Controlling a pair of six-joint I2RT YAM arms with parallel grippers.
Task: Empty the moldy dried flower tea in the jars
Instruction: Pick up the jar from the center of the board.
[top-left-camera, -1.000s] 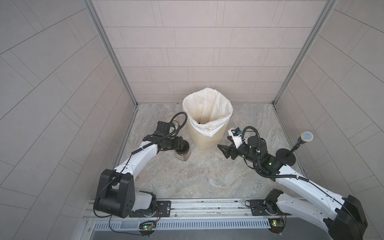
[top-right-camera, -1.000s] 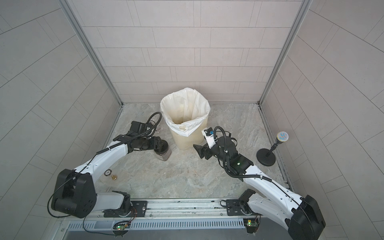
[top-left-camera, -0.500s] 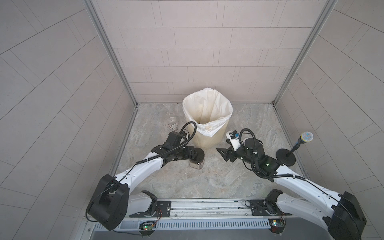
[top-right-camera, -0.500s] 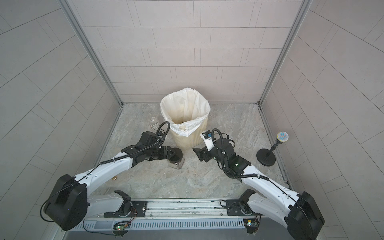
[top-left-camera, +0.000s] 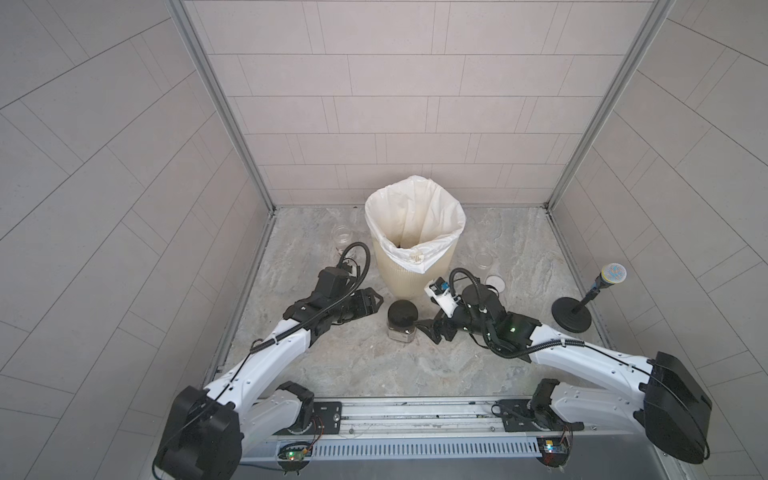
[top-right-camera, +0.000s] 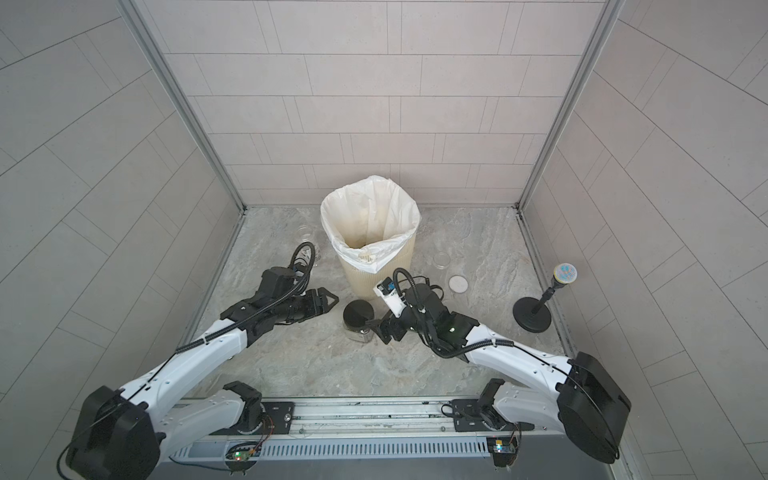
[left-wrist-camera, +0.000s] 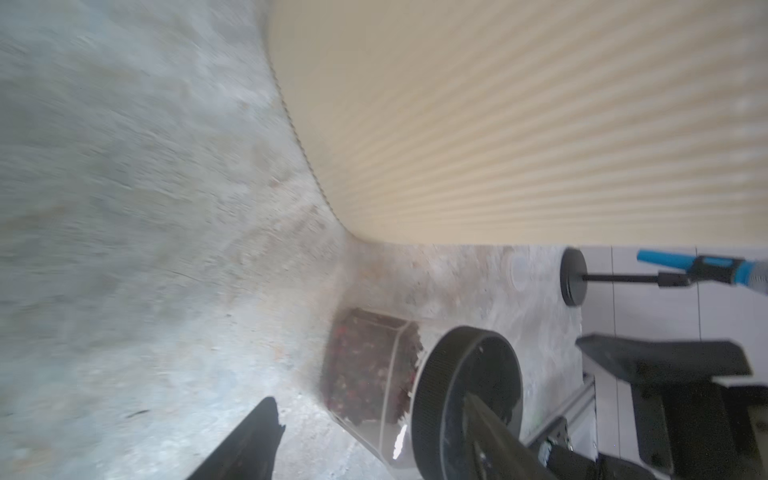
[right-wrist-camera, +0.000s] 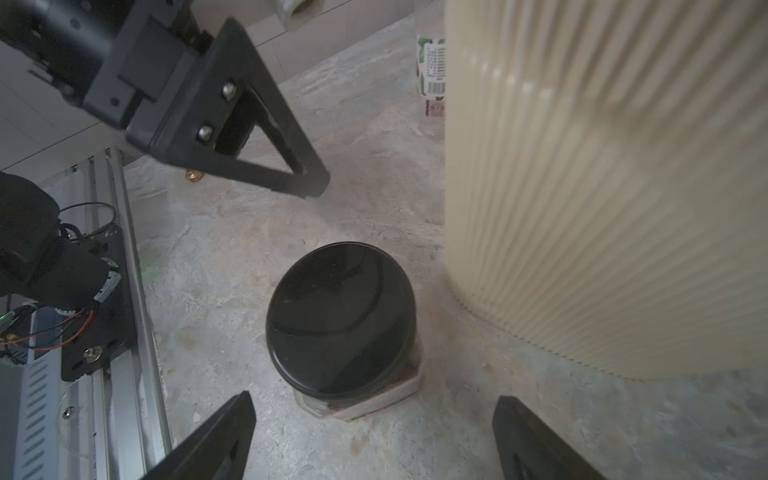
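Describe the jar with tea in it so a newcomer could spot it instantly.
Start at the cream ribbed bin with its white liner. Just in front of it, toward the robot, stands a squat clear jar. Unlike the two lidless jars flanking the bin, it has a black lid and dark reddish tea inside.

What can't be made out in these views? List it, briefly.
- Bin liner bottom: top views, hidden by its own folds.
- Labelled jar: right wrist view, half behind the ribbed bin; print too small.
- Black-lidded jar contents: top views, lid covers them.
- Floor: left wrist view, blurred.
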